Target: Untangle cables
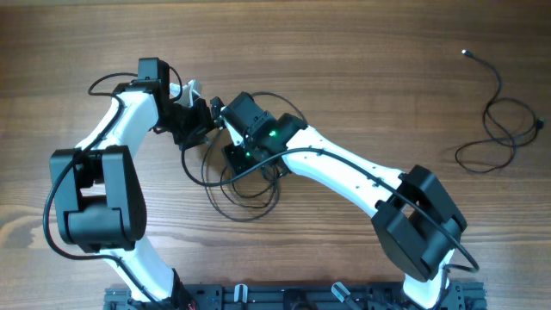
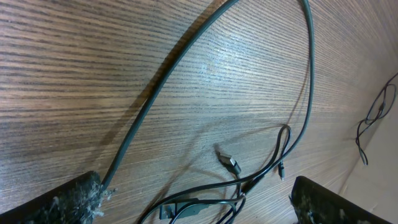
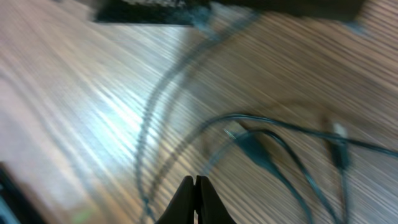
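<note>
Black cables (image 1: 245, 194) lie looped together on the wooden counter (image 1: 344, 69) beneath both wrists; one separate cable (image 1: 499, 129) rests well apart. Over the tangle the left gripper (image 2: 196, 199) hovers, fingers spread to take a strand; the right gripper (image 3: 196, 190) has its fingers pressed together, no cord visibly between.

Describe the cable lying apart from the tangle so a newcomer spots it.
On the wooden table, look to the far right in the overhead view. A thin black cable lies there alone in loose loops, pale plug at its top; unlike the tangled cables mid-table, no other cord crosses it.
</note>
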{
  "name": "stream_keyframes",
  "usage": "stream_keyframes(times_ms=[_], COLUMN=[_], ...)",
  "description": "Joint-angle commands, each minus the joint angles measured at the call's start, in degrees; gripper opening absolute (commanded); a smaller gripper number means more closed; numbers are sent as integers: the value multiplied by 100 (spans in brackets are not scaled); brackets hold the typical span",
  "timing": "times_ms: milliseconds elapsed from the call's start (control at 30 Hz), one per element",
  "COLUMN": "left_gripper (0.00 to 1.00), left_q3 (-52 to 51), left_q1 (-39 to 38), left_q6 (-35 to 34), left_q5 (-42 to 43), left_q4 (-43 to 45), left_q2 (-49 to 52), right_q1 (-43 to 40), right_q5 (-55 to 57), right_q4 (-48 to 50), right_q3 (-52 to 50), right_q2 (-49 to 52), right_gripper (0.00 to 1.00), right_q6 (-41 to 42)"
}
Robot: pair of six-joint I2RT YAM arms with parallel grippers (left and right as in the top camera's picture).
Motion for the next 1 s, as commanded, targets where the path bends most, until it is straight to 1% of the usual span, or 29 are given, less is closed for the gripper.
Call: stream_keyframes(times_ms=[0,100,167,233,367,433,500,567,600,633,667,700,767,967], left_gripper=[100,100,100,100,100,100,100,100,100,100,100,100,100,100], left_q3=[-26,-26,-20,105,809,973,973,973,973,966,962,962,962,962], left_q1=[-15,-15,2,109,754,1137,1443,1733,1880,1971,2048,2096,2162,2159], left_q6=[114,116,39,-90,-232,-229,-227,-232,-232,-229,-229,-232,-229,-229], left_q5=[-35,-35,-101,-249,-975,-1019,-1095,-1646,-2033,-2234,-2306,-2304,-2306,-2306], left_q4=[15,15,365,431,-267,-466,-551,-713,-782,-828,-898,-957,-1082,-1045], left_q2=[-118,-118,-118,-129,-129,-129,-129,-127,-127,-127,-127,-127,-127,-127], right_q1=[96,114,114,114,114,114,116,116,116,120,129,144,227,566], right_q5=[-573,-566,-455,-422,-422,-374,-17,361,505,507,509,507,623,774], right_q4=[271,369,396,417,570,809,1047,1255,1351,1440,1537,1613,1829,2264], right_q3=[-52,-52,-52,-52,-52,-52,-52,-52,-52,-52,-52,-52,-52,-52], right_q2=[-125,-125,-125,-125,-125,-125,-105,-46,7,55,122,173,369,1097], right_gripper=[4,4,5,5,4,7,13,36,53,61,67,70,71,70], right_q6=[-35,-35,-28,-17,155,306,743,1307,1615,1707,1786,1786,1784,1781])
